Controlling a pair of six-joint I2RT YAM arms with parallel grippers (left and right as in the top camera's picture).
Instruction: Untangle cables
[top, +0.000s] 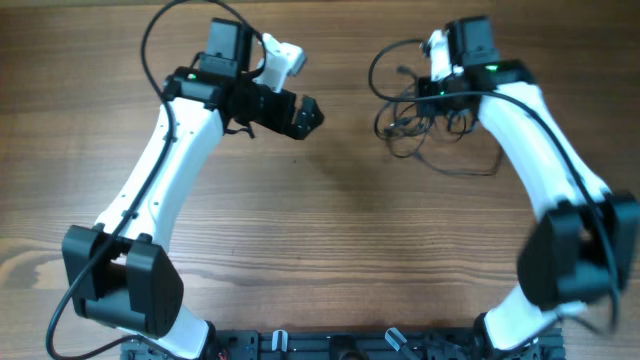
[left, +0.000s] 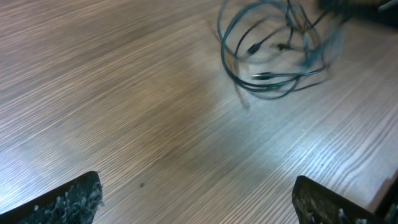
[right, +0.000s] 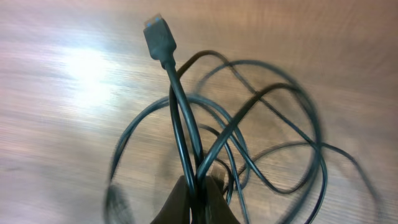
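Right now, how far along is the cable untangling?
Barely begun. Nothing looks separated: the cables lie in one overlapping bundle. In hand: the right gripper is pinched on strands below a plug end. To do: pulling strands apart; the left gripper is open, holding nothing.

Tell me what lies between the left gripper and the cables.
Only bare table: the overhead view shows plain wood from the left gripper to the cables, and the left wrist view agrees.
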